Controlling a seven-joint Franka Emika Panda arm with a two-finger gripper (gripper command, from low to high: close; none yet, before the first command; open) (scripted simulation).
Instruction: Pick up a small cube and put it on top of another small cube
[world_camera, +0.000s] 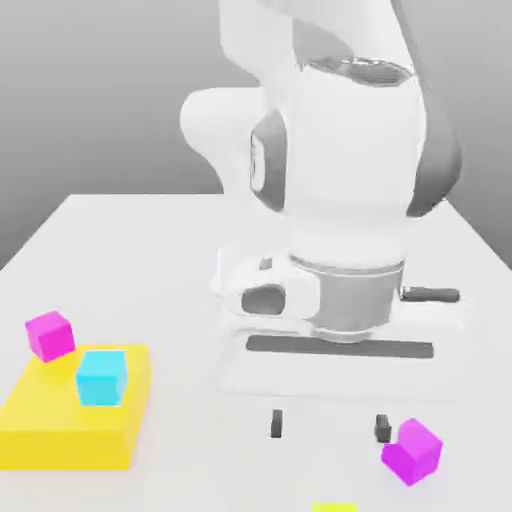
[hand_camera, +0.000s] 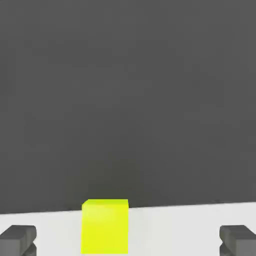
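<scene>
Showing at the bottom edge of the exterior view, just right of center: a small cube (world_camera: 335, 508), plain lime yellow-green, being mostly cropped out by the frame. In the hand view, presenting one broad, bright face and narrow strips of two others, standing straight-edged, catching no visible tilt.

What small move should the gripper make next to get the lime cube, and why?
I'd shift the open gripper sideways toward the lime cube before lowering. In the hand view the cube lies nearer one finger than the other, so it seems off-center, and nothing is held between the fingers.
</scene>
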